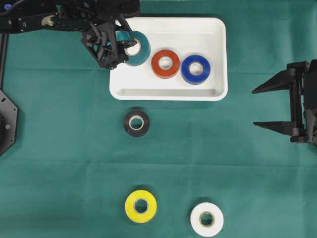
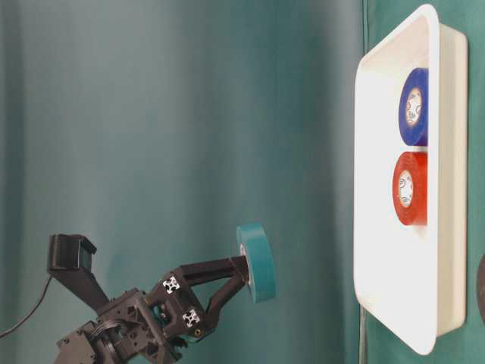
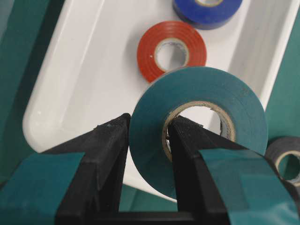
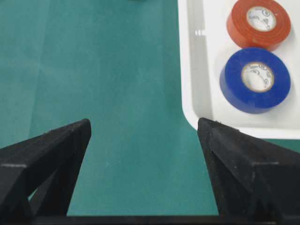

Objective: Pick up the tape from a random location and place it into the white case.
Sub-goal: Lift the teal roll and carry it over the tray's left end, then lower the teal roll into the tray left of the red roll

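The left gripper (image 1: 130,45), its fingers clamped on the teal tape (image 1: 137,48), carries it over the white case (image 1: 218,59); next it needs lowering and release, while the right gripper (image 1: 270,106) is spread wide and empty.

No text, label, brand or number is legible on anything in view.

Your bench (image 1: 59,148) is covered edge to edge in dark green cloth, faintly creased. Lying directly on it you have the white case (image 1: 222,59) toward the far side, a little right of centre, and a black tape roll (image 1: 136,123) flat on the cloth just in front of the case's near rim, apart from it. Well nearer you, a yellow roll (image 1: 140,206) and a white roll (image 1: 206,219) lie flat side by side with a gap between them, the yellow roughly in line with the black one.
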Action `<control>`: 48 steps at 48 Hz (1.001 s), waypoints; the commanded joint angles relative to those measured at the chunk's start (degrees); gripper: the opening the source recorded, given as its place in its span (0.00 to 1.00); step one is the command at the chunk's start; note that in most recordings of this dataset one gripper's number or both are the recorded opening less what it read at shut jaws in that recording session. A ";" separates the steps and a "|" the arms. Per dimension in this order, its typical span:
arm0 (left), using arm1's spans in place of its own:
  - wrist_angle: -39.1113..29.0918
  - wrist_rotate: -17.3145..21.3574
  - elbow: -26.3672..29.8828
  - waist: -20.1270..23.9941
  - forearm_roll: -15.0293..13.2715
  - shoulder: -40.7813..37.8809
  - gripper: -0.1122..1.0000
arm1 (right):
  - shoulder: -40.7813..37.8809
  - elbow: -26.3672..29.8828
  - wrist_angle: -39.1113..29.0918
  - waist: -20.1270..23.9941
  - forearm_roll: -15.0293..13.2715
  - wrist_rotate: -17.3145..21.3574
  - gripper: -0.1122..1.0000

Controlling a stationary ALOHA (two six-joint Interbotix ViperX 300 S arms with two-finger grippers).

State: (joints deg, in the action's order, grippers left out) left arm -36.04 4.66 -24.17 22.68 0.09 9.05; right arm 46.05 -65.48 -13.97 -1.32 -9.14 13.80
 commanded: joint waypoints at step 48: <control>0.18 -0.26 -0.09 -0.26 -0.18 1.05 0.30 | -0.18 1.58 0.18 -0.09 -0.09 -0.09 0.88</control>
State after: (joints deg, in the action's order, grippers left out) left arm -36.04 4.48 -24.96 22.50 0.09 9.05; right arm 46.05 -65.48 -14.06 -1.32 -9.14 13.89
